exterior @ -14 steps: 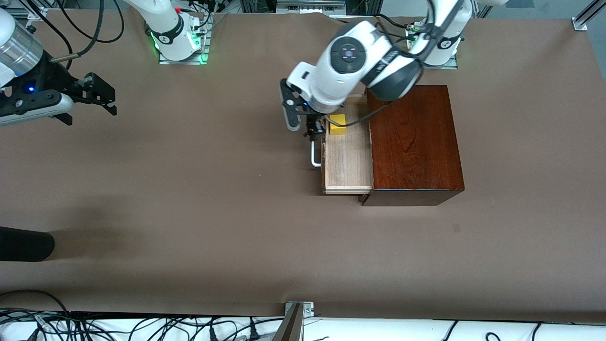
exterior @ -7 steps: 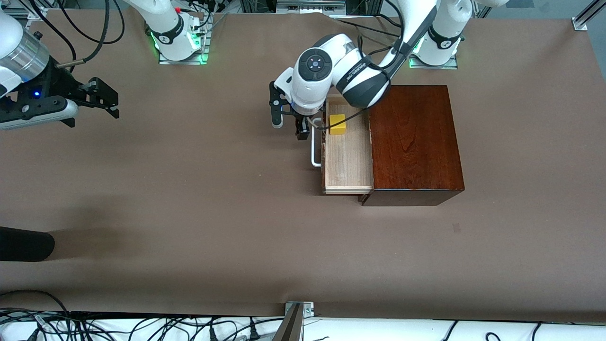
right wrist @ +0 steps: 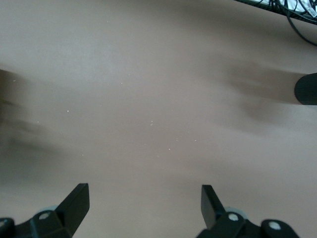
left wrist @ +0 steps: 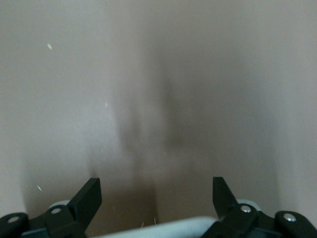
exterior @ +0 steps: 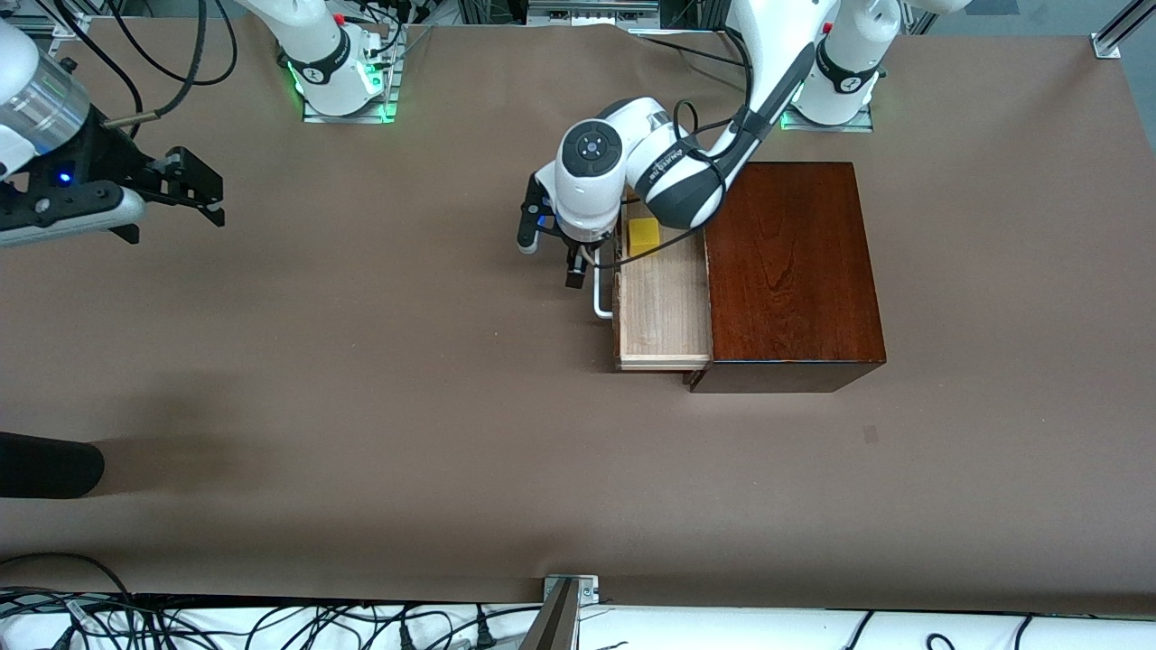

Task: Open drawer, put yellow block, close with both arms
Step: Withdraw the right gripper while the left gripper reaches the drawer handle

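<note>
The drawer (exterior: 664, 311) stands pulled out of the dark reddish-brown box (exterior: 790, 271), its pale wood interior showing. The yellow block (exterior: 643, 236) lies in the drawer, in the corner toward the robots' bases. My left gripper (exterior: 551, 255) is open and empty just in front of the drawer, by the white loop handle (exterior: 599, 296). In the left wrist view the open gripper (left wrist: 156, 191) has a blurred white bar (left wrist: 163, 229) low between its fingers. My right gripper (exterior: 194, 185) is open and empty over bare table at the right arm's end, as the right wrist view (right wrist: 143, 196) shows.
A black rounded object (exterior: 45, 465) juts in over the table at the right arm's end, near the front camera; it also shows in the right wrist view (right wrist: 306, 88). Cables and a metal bracket (exterior: 569, 591) line the table's front edge.
My left gripper has come down beside the handle. The block stays in the drawer. The right arm has barely shifted.
</note>
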